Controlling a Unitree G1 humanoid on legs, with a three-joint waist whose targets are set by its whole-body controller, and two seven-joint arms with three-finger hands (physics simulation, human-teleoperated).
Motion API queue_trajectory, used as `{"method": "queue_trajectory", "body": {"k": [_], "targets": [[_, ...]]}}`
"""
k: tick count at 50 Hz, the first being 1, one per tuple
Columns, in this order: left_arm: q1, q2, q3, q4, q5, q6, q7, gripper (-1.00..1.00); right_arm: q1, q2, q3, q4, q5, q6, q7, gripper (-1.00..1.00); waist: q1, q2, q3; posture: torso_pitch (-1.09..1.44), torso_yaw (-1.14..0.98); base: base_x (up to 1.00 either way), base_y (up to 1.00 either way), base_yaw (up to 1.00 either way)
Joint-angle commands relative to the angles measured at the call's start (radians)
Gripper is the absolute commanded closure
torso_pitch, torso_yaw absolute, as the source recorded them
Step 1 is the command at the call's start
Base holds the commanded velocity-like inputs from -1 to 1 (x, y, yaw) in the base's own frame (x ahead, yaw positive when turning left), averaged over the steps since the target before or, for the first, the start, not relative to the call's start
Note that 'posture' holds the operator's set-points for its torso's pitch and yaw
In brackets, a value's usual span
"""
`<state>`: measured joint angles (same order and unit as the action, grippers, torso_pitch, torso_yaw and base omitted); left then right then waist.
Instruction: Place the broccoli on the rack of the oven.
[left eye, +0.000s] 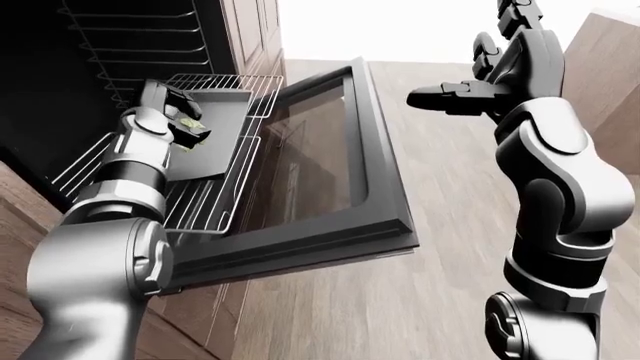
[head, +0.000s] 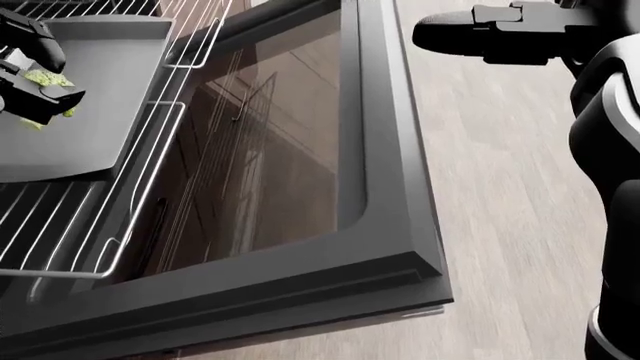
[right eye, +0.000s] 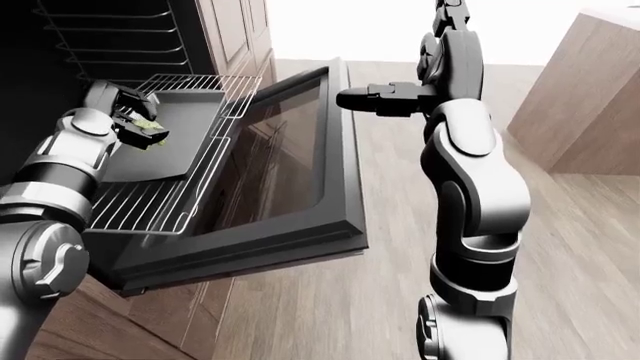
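While fingers clasp broccoli (head: 45, 81), left hand (head: 35, 71) overhangs tray (head: 110, 112).

Kitchen: built-in oven (left eye: 60, 45) (door (left eye: 330, 165) open), wood cabinets (left eye: 250, 30).

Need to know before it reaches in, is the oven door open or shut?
Open. The oven door hangs folded down, and the rack is pulled out over it.

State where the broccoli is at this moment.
Upper left of the head view: the broccoli sits in the left hand, over the dark tray on the pulled-out rack.
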<state>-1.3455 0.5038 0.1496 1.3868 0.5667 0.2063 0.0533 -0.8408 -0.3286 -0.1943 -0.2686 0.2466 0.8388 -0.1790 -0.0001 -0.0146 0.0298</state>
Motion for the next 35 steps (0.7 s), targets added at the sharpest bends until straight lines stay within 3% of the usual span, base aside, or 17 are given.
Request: {"method": "queue_trajectory", "body": {"k": [1,10,13,14,16,28,35], "targets": [[-0.047,0.012,0.001,-0.048,0.004,-0.027,0.017,0.76,-0.034,-0.012,-0.009,-0.029,-0.001,-0.027,-0.002,-1.0,0.0,0.004,-0.033,0.0,0.0,0.0,0.0,0.0],[-0.035,0.01,0.007,-0.047,0.001,-0.031,0.029,0.81,-0.033,-0.011,-0.006,-0.029,-0.002,-0.028,-0.004,-1.0,-0.001,0.005,-0.033,0.0,0.0,0.0,0.0,0.0],[-0.03,0.006,0.009,-0.046,-0.002,-0.033,0.035,0.66,-0.035,-0.01,-0.004,-0.026,-0.003,-0.03,-0.003,-1.0,-0.001,0.005,-0.034,0.0,0.0,0.0,0.0,0.0],[-0.025,0.004,0.009,-0.046,-0.003,-0.038,0.035,0.34,-0.034,-0.011,-0.005,-0.024,-0.004,-0.032,-0.002,-1.0,-0.001,0.005,-0.034,0.0,0.0,0.0,0.0,0.0],[-0.021,0.004,0.01,-0.046,-0.005,-0.039,0.041,0.41,-0.034,-0.011,-0.007,-0.023,-0.004,-0.034,-0.001,-1.0,0.0,0.005,-0.034,0.0,0.0,0.0,0.0,0.0],[-0.005,-0.007,0.014,-0.045,-0.014,-0.044,0.069,0.27,-0.034,-0.009,-0.006,-0.029,-0.004,-0.03,-0.002,-1.0,0.001,0.004,-0.036,0.0,0.0,0.0,0.0,0.0],[0.005,-0.013,0.015,-0.044,-0.02,-0.05,0.085,0.03,-0.035,-0.01,-0.007,-0.034,-0.001,-0.027,-0.003,-1.0,0.002,0.004,-0.037,0.0,0.0,0.0,0.0,0.0]]}}
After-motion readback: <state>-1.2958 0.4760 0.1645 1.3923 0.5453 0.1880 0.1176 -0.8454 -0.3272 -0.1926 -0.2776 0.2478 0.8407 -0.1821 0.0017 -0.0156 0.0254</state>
